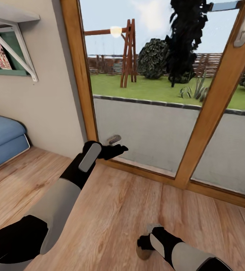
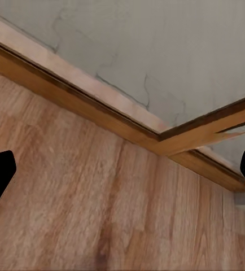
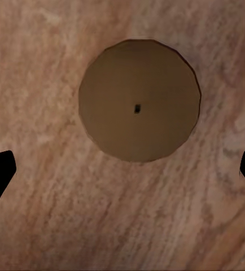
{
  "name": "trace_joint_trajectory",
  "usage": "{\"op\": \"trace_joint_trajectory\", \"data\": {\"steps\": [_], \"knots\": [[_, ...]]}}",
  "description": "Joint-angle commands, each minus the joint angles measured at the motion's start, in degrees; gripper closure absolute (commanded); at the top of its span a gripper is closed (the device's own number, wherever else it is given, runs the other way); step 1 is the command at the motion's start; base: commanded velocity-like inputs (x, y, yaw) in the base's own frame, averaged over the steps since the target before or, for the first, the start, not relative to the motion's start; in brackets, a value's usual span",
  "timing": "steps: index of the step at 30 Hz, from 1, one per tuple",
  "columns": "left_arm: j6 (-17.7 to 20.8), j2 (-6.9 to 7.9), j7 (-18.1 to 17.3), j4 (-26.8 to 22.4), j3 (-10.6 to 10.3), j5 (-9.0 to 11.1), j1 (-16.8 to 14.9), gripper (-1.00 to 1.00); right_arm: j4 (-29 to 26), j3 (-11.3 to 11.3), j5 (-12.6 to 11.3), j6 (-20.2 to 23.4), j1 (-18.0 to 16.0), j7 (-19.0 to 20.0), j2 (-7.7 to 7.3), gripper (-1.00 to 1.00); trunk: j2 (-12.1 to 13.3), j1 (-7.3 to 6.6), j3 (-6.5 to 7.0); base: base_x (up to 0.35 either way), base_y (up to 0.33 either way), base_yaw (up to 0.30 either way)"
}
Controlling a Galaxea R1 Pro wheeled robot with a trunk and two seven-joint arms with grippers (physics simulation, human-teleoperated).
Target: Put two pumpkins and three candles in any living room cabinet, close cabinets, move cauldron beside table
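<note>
I faced a wood-framed glass door (image 1: pixel 167 86) giving onto a sunlit lawn (image 1: pixel 156 88) with a wooden swing frame (image 1: pixel 128 52). Plank floor (image 1: pixel 118 210) ran below; a beige wall (image 1: pixel 51 105), bracketed shelf (image 1: pixel 13 41) and blue sofa (image 1: pixel 2 141) stood left.

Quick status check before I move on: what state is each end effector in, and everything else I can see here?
left end effector: open, empty, held low near the door frame.
right end effector: open, pointing down over the candle.
candle: upright on the wooden floor, not gripped, seen end-on between the spread fingertips.
glass door: looks shut; I cannot confirm the latch.
</note>
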Motion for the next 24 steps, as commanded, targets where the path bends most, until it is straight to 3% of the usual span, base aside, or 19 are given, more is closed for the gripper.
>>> {"op": "trace_joint_trajectory", "data": {"steps": [1, 4, 7, 12, 20, 24], "knots": [[1.86, 0.04, 0.37, -0.18, -0.01, 0.82, -0.03, -1.00, -0.10, 0.44, -0.60, 0.29, -0.01, -0.38, -0.01, -1.00, -0.02, 0.02, -0.05, 0.135, 0.000, 0.000], [5.16, 0.05, -0.37, -0.34, 0.12, 1.58, -0.03, -1.00, -0.11, 0.44, -0.60, 0.29, -0.02, -0.38, -0.01, -1.00, -0.02, 0.02, -0.05, 0.070, 0.000, 0.000], [11.49, 0.32, -7.68, -0.86, 0.39, 7.71, -0.03, -1.00, -0.11, 0.44, -0.60, 0.29, -0.03, -0.38, -0.01, -1.00, -0.02, 0.02, -0.05, 0.019, 0.000, 0.000], [13.78, 2.20, -12.22, -1.79, 0.31, 11.38, -0.03, -1.00, -0.09, 0.44, -0.60, 0.29, -0.03, -0.38, -0.01, -1.00, -0.02, 0.02, -0.05, 0.005, 0.000, 0.000], [14.15, 2.96, -13.43, -3.18, 0.01, 11.88, -0.03, -1.00, -0.07, 0.44, -0.60, 0.29, -0.03, -0.38, -0.01, -1.00, -0.02, 0.02, -0.05, 0.000, 0.000, 0.000], [14.14, 3.08, -18.15, -3.24, 0.02, 11.84, -0.03, -1.00, -0.07, 0.45, -0.60, 0.29, -0.01, -0.38, -0.01, -1.00, -0.02, 0.02, -0.05, 0.000, 0.000, 0.000]]}}
